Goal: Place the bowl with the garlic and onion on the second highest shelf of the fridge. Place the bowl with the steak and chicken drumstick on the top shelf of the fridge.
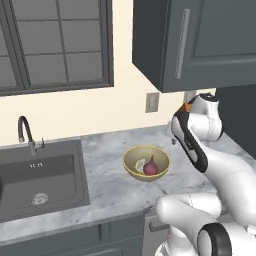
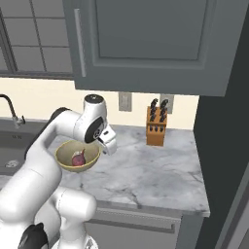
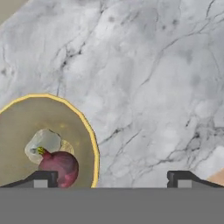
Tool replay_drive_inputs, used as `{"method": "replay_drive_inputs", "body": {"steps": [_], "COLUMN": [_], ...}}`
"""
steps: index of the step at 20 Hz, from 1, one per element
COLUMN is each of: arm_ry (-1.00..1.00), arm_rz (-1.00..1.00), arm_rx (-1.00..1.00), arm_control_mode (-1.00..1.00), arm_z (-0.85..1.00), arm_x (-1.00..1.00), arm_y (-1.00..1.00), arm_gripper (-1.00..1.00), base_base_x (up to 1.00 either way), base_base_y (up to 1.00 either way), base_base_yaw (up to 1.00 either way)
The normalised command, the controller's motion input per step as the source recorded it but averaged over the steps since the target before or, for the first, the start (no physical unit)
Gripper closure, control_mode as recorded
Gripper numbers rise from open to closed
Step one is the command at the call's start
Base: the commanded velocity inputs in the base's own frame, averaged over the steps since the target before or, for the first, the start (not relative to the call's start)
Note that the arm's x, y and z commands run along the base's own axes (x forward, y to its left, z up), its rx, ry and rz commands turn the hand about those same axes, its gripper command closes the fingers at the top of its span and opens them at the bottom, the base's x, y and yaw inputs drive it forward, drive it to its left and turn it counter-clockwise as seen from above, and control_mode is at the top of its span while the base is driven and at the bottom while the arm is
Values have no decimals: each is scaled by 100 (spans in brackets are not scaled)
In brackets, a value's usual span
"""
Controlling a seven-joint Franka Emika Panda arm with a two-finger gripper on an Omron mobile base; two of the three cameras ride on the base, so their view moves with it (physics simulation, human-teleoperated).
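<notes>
You have the grey marble table [image 1: 107,192] running across the scene, with the dark sink [image 1: 40,180] set into its left end, the tap [image 1: 25,132] behind it, and the dark wall cabinet [image 2: 146,44] overhead. Far right on the table, against the wall, stands the wooden knife block [image 2: 156,126].

The yellow bowl [image 1: 146,163] sits on the table between the sink and the arm, upright and resting flat. Inside it you can see the reddish-purple onion [image 1: 151,167] and, just beside it on the left, the pale garlic [image 1: 139,164], the two touching or nearly so.

Your gripper [image 3: 113,178] hangs above the table just to the right of the bowl, pointing down. In the hand view the two fingertips stand wide apart with the bowl's right rim and bare marble showing between them, so it is spread and holds nothing. The left fingertip [image 3: 41,178] lies over the bowl's right part, near the onion, while the other is out over open table.

So the bowl lies to the gripper's left, and its near rim looks roughly between the fingertips, though height above the rim is hard to judge from these views. I'd judge a short shift left, so the rim falls midway between the fingertips, comes before any descent.
</notes>
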Motion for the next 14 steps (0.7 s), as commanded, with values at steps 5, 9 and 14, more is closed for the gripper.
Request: {"method": "replay_drive_inputs", "body": {"steps": [5,9,14], "arm_ry": [0,0,0], "arm_rz": [2,1,0], "arm_rx": [1,0,-1], "arm_control_mode": [-100,-100,-100], "arm_z": [-76,-58,-34], "arm_x": [8,25,42], "arm_y": [18,44,22], "arm_gripper": [-100,-100,-100], "base_base_x": [0,0,0], "base_base_y": [0,0,0], "base_base_yaw": [0,0,0]}}
